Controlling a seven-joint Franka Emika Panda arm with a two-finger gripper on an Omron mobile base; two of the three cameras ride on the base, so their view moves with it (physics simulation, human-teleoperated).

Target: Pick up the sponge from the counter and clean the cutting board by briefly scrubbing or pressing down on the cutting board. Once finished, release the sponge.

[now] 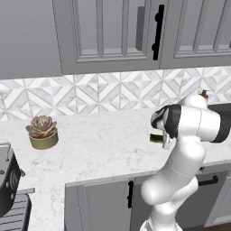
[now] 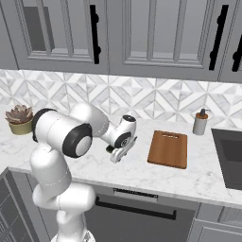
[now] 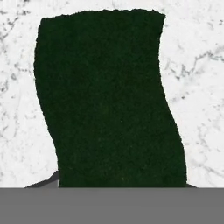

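Low over the counter, the gripper was brought right down on the sponge, w/ the dark green top seen close in the hand view. Whether the jaws were parted or clamped couldn't be told. The cutting board lay just beside to the right, approx. 1 short carry away, prob. the next stop.
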